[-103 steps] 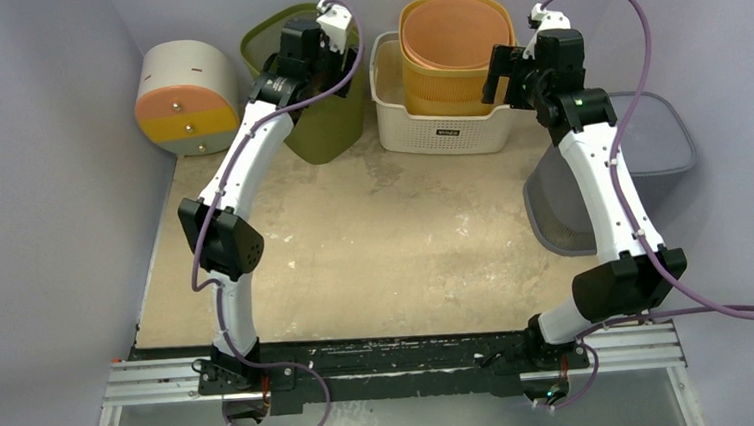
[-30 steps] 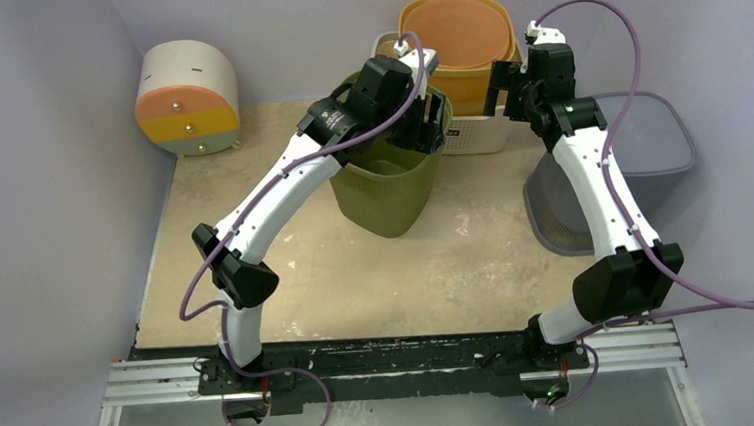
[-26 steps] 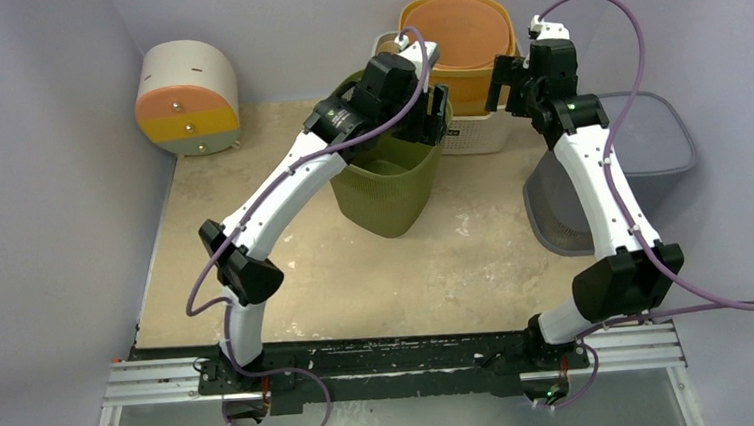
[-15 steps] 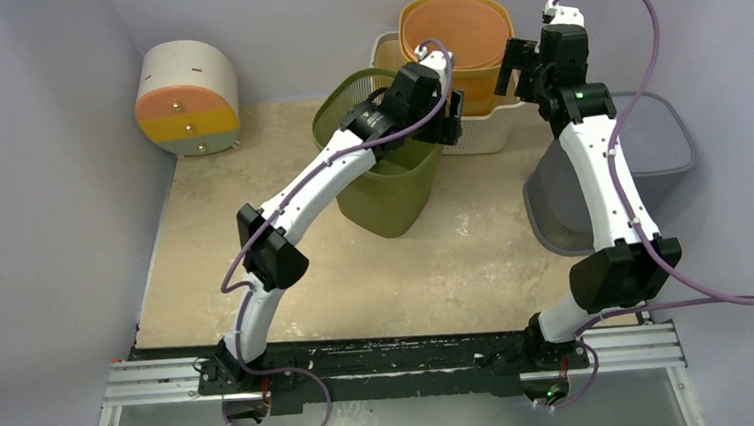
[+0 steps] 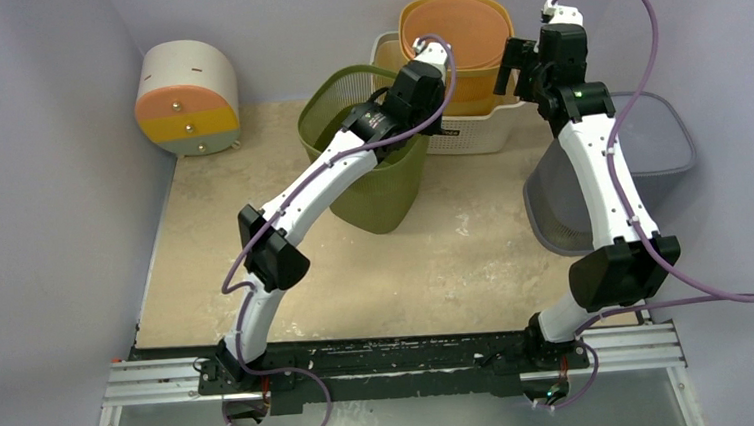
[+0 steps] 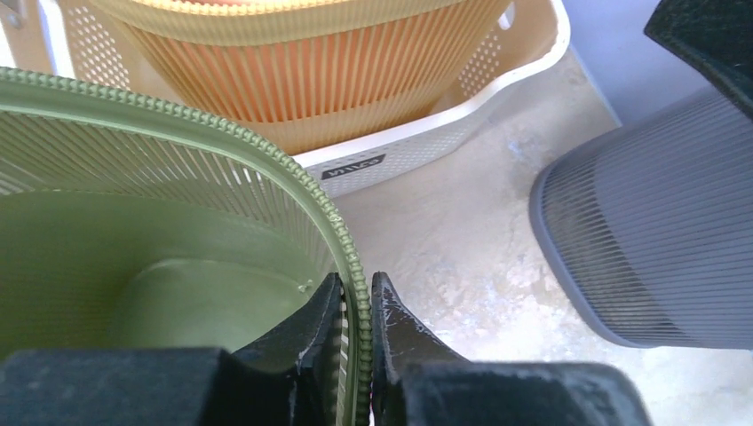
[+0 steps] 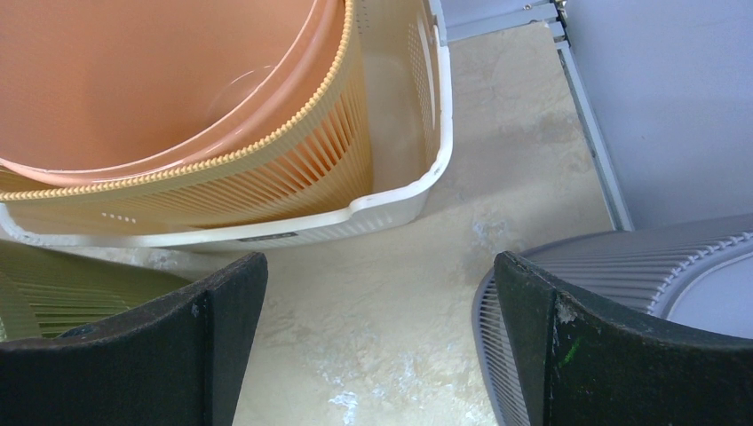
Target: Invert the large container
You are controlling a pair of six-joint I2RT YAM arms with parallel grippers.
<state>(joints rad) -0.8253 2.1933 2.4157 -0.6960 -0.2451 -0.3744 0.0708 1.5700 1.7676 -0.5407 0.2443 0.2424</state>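
The large container is an olive-green ribbed basket (image 5: 376,188) standing mouth up in the middle of the table, seen close in the left wrist view (image 6: 133,257). My left gripper (image 5: 423,122) reaches over its right rim. In the left wrist view this gripper (image 6: 357,282) is shut on the beaded rim, one finger inside the wall and one outside. My right gripper (image 5: 518,63) hovers open above the back right. In the right wrist view it (image 7: 380,266) holds nothing and has bare table below it.
A white crate (image 5: 468,134) holding an orange basket (image 5: 456,32) stands right behind the green basket. A grey mesh bin (image 5: 654,143) sits at the right edge, close to the right arm. A round drawer box (image 5: 184,96) is at the back left.
The left gripper has closed on the green basket's right rim, having carried the basket from the back wall toward the middle. The basket has shifted right. The right gripper stayed at about the same height.
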